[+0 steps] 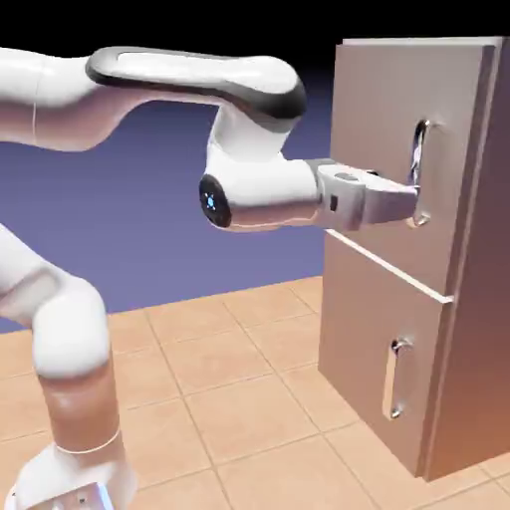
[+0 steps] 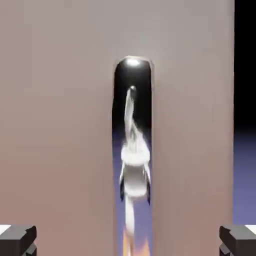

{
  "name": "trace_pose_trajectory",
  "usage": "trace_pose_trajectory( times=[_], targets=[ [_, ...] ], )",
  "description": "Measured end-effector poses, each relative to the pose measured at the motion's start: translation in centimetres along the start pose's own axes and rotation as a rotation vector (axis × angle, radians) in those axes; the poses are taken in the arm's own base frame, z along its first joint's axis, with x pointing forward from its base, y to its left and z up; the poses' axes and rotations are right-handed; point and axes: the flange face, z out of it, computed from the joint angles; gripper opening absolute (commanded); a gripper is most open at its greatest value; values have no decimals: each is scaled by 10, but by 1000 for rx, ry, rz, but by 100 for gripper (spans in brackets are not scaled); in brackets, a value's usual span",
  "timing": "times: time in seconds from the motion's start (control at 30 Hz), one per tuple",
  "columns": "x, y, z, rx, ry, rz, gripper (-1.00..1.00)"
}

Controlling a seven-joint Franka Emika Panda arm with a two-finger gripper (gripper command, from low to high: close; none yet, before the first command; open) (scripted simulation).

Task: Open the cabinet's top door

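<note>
Gripper (image 1: 414, 203) wide apart, holding nothing, level at the top door's (image 1: 383, 129) handle (image 2: 132, 150). Close squarely around it (bar centred), then pull outward.

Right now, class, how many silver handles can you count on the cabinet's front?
2. One handle is on the top door, right at the open gripper; the other is on the lower door. Other faces are hidden.

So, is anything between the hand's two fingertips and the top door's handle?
No. In the hand view, the silver handle stands centred between the open hand, with nothing in front.
</note>
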Motion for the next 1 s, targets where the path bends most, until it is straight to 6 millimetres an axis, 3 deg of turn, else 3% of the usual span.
trace_pose_trajectory(
  times=[1.0],
  targets=[
    [94, -44, -13, -13, -243, -37, 0]
  ],
)
